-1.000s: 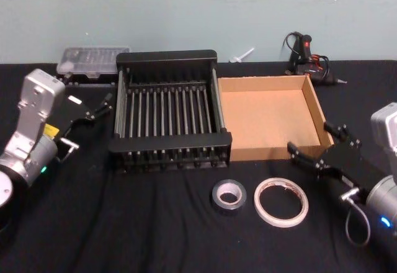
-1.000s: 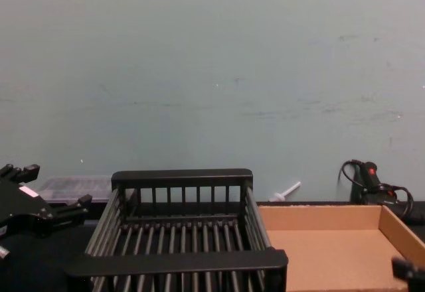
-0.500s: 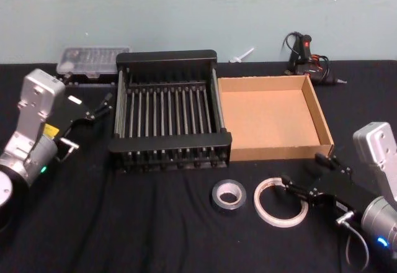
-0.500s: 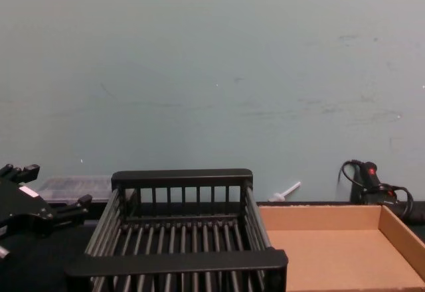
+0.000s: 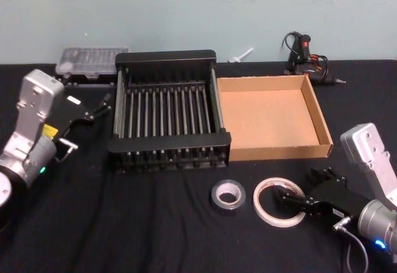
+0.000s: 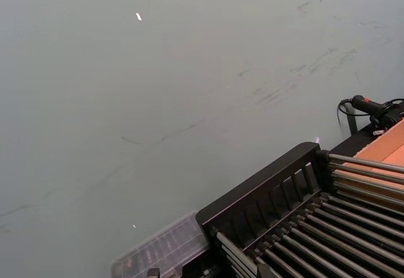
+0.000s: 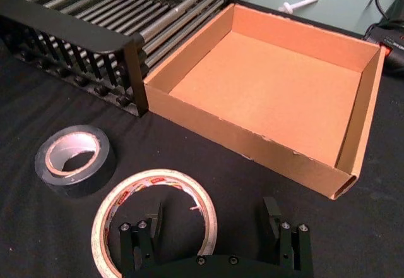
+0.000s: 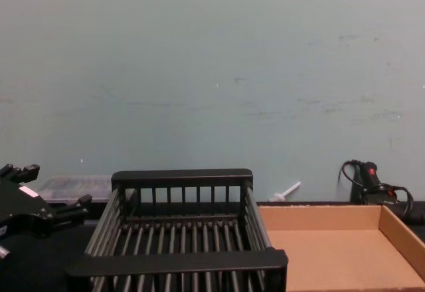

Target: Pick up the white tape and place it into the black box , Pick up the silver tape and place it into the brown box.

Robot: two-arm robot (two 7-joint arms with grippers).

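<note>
Fingers [image 7: 149,226] of the right gripper [image 7: 214,230] stand spread apart over the white tape [image 5: 280,201], one inside the roll's ring and the other just outside its rim, with nothing yet gripped. That roll lies flat on the black table [image 5: 155,223] near its front edge, just in front of the brown box [image 5: 271,119], and the silver tape [image 5: 227,195] rests just beside it, toward the middle of the table's front. Both the black box [image 5: 169,116] and the brown box sit side by side toward the table's back edge, and both hold nothing. Neither half of the job is done: the white roll has to go into the black crate and the grey one into the cardboard tray. Off by the table's left edge, the left gripper [image 5: 93,110] hangs parked beside the black box, its fingers parted and empty.
</note>
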